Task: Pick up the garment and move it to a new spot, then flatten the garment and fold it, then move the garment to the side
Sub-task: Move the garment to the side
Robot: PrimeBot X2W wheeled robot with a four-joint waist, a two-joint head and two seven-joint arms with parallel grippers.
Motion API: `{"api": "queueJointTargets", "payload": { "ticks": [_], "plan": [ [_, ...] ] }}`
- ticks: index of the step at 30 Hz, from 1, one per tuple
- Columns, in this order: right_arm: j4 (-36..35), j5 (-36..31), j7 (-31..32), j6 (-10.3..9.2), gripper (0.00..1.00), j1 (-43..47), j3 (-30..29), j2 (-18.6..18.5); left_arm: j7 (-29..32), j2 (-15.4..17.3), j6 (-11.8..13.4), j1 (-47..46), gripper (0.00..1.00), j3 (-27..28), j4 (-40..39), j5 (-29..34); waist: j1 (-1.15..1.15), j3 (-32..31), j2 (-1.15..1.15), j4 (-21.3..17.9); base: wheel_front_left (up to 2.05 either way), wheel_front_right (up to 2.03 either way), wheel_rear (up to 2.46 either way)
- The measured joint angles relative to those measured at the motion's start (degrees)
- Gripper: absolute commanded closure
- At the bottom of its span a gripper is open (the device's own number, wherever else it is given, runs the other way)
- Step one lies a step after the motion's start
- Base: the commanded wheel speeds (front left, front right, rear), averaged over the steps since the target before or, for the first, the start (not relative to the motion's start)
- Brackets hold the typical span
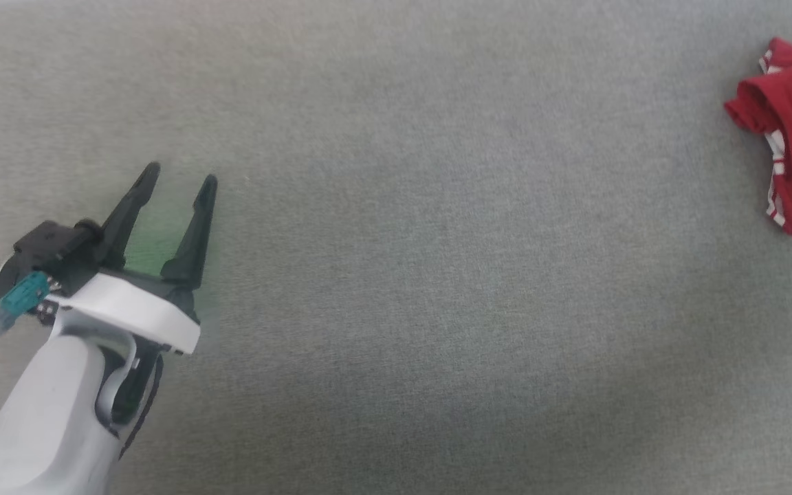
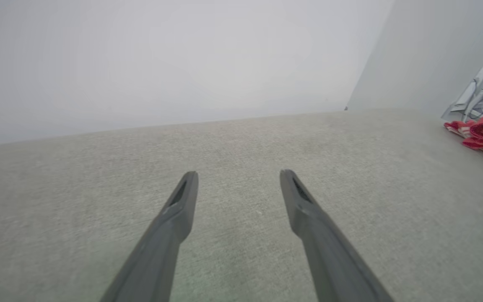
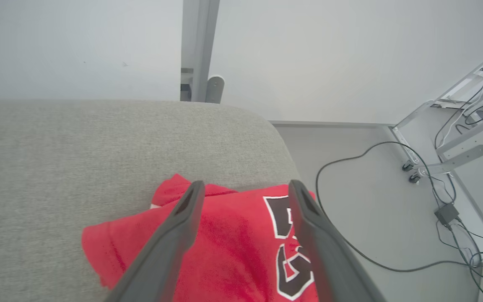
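The garment (image 1: 791, 137), a red jersey with white-and-red striped trim, lies crumpled at the right edge of the grey cushioned surface (image 1: 396, 275). In the right wrist view the garment (image 3: 233, 247) shows dark numerals outlined in white, and my right gripper (image 3: 243, 188) hangs open just above it, fingers apart with nothing between them. My left gripper (image 1: 181, 172) is open at the lower left, far from the garment, over bare fabric. In the left wrist view the left gripper (image 2: 238, 178) points across the surface, with the garment (image 2: 482, 134) at the far right.
The surface's rounded right corner (image 3: 266, 126) drops to a pale floor with black cables (image 3: 350, 176), a power adapter (image 3: 446, 214) and a wheeled metal frame (image 3: 434, 167). A grey upright post (image 3: 197, 50) stands behind the surface, and a pale wall (image 2: 162, 63) backs it.
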Motion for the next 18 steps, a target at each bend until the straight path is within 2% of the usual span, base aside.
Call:
{"api": "queueJointTargets", "payload": {
  "ticks": [9, 18],
  "plan": [
    [-3.34, 6.77, -4.74, 0.00, 0.00, 5.77, 5.49, 2.93, 0.00, -1.69, 0.01, 5.44, 0.00, 5.04, 1.72, -1.92, 0.00, -6.71, 0.00, 3.03, 0.00, 0.00, 0.00],
    [-8.82, 14.05, -9.40, 0.00, 0.00, 15.37, 10.70, 5.58, 0.00, -2.94, 0.01, 11.86, 0.00, 10.88, 4.13, -2.58, 0.00, -14.11, 0.00, 5.85, 0.00, 0.00, 0.00]
  ]
}}
